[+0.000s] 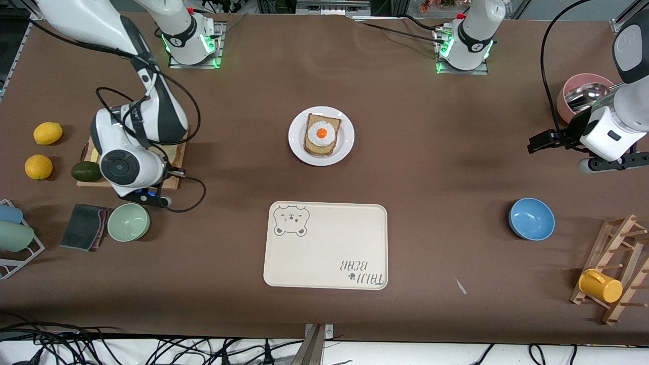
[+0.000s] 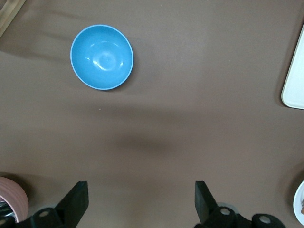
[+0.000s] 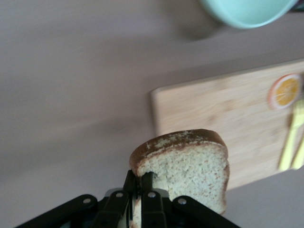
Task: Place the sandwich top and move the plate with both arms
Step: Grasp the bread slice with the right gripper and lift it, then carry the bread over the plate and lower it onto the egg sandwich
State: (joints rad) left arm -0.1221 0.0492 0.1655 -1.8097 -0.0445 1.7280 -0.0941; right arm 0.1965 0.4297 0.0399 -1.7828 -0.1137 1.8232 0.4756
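Gripping sandwich top [image 3: 190,166] edge-on, crust outward.

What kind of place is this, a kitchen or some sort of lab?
Probably a robot lab staged as a kitchen: two arms bolted to a cloth-covered table, loose cables along its edge, and egg toast on a plate.

A brown-covered table [image 1: 431,167] under even light, with black cables [image 1: 101,350] tangled along a white strip at its near edge.
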